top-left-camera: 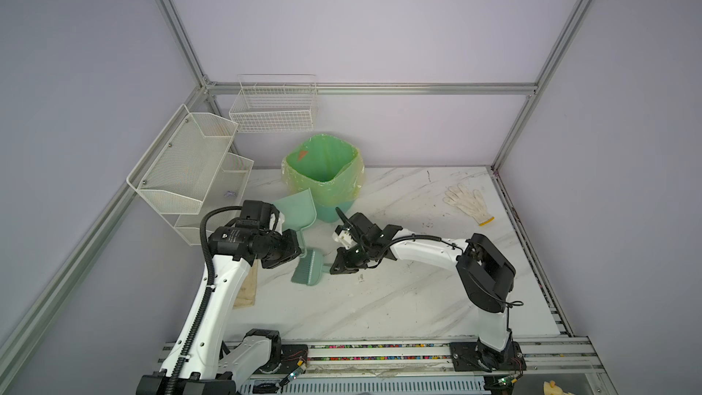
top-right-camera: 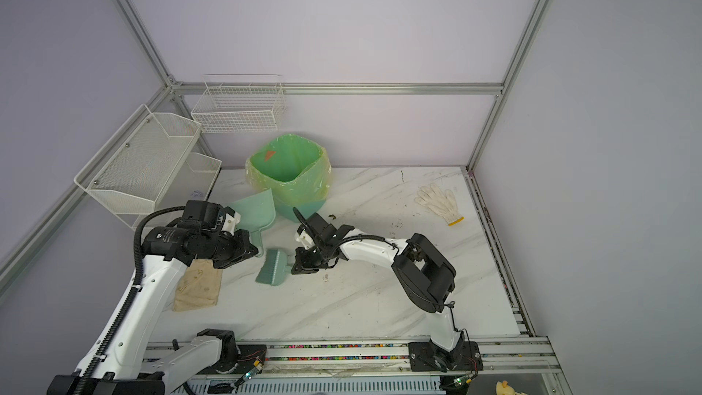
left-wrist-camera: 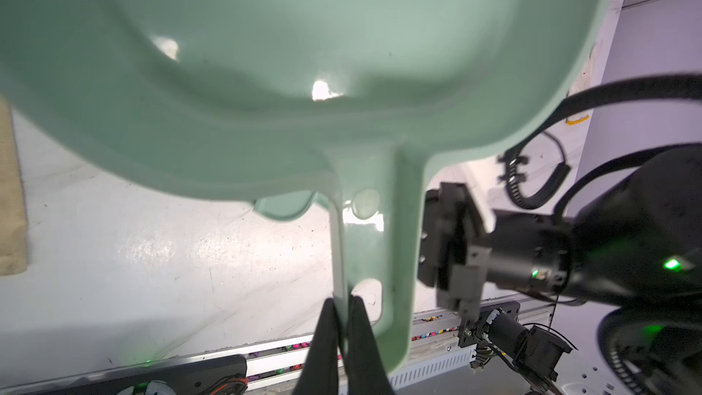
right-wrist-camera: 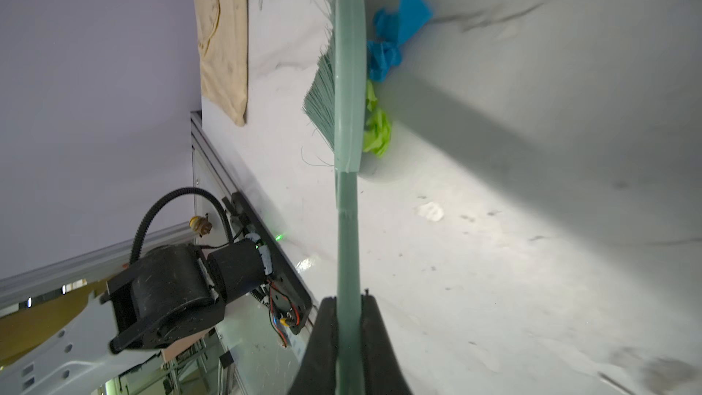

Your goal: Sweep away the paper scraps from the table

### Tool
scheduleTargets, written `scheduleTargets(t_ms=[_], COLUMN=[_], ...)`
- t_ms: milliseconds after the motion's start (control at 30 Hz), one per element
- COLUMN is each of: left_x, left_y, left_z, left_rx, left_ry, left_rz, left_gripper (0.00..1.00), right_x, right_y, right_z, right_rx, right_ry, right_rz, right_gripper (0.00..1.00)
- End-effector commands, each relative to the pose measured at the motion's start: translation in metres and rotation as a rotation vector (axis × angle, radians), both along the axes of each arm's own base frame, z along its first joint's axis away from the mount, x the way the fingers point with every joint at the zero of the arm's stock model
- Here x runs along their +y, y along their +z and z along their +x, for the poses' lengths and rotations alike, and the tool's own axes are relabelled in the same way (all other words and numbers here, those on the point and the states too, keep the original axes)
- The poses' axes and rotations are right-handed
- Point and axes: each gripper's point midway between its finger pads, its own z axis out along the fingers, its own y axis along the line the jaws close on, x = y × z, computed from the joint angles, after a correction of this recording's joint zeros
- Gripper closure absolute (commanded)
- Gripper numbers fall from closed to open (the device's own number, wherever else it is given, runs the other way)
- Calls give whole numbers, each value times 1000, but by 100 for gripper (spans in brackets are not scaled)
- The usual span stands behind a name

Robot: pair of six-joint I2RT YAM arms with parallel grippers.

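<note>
Grippers were both clamped. L gripper (left-wrist-camera: 343,303) was pinched tight on the thin edge of the mint dustpan (left-wrist-camera: 266,70) handle. R gripper (right-wrist-camera: 348,307) was squeezed on the hand brush (right-wrist-camera: 347,70) handle, w/ the brush head out ahead of its fingers. Paper scraps (right-wrist-camera: 381,58), blue & neon green wads, sat on the table (right-wrist-camera: 494,260), bunched right against the brush head, opp. its splayed bristles. In both top views the dustpan lay near the brush.
</note>
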Motion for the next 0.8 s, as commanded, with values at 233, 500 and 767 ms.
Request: scheduleTargets(t_ms=[233, 500, 767], left_x=[-31, -54, -56], left_y=[-36, -71, -86], left_z=[-13, -24, -25], left_rx=[35, 80, 94], left_ry=[-52, -102, -137], left_rz=[-44, 14, 95], left_gripper=[100, 100, 100], right_x=[-114, -139, -144], right_y=[-9, 47, 84], right_z=[39, 42, 75], right_rx=[13, -37, -113], right_ry=[-185, -256, -324], right_rz=[-195, -140, -79], right_gripper=[100, 100, 100])
